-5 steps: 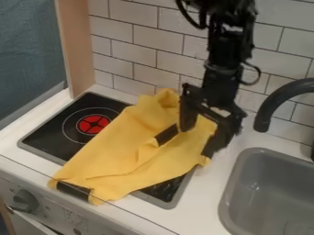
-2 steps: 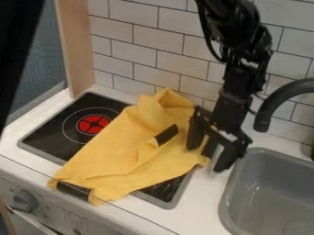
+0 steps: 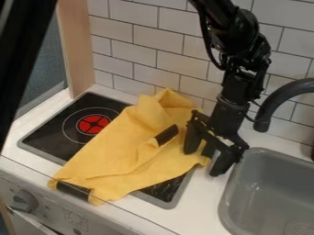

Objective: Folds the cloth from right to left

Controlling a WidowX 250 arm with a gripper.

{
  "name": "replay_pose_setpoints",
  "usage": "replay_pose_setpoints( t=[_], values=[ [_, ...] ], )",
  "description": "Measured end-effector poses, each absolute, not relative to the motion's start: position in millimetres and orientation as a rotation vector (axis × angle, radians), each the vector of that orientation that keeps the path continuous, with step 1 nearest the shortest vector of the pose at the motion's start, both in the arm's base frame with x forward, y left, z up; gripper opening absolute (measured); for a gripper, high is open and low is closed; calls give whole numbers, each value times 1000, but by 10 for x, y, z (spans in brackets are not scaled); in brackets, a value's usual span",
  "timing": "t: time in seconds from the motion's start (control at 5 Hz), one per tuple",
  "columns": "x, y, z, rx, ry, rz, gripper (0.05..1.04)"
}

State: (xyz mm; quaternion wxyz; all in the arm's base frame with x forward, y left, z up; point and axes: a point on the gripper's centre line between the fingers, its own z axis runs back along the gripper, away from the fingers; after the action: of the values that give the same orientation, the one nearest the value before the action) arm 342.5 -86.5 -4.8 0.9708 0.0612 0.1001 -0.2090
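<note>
My gripper (image 3: 205,160) is at the right edge of the yellow cloth (image 3: 126,142), its two fingers apart. One finger is over the cloth's right side, and the other is just past its edge, beside the sink. The cloth lies rumpled and slanting across the stove, with dark patches at its middle and its near left corner. Whether the fingertips touch the cloth, I cannot tell.
The black stove top (image 3: 46,133) with a red burner (image 3: 93,124) shows left of the cloth. A grey sink (image 3: 266,195) and black faucet (image 3: 287,95) stand to the right. White tiles rise behind. A dark blurred shape crosses the upper left.
My gripper has moved down at the cloth's right edge. The cloth looks unmoved. The dark shape at the upper left has come into view.
</note>
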Motion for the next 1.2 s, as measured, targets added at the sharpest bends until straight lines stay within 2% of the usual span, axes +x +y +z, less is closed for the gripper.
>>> replay_pose_setpoints(
  t=[0.2,0.4,0.6,0.8,1.2],
  values=[
    [3391,-839,-76,129,152,-418,639],
    [3373,-811,-67,138,136,-425,384],
    [3330,-804,-69,137,126,-425,197],
    [3313,-800,-60,129,122,-426,77],
    [3312,-748,40,77,86,-421,49]
  ],
)
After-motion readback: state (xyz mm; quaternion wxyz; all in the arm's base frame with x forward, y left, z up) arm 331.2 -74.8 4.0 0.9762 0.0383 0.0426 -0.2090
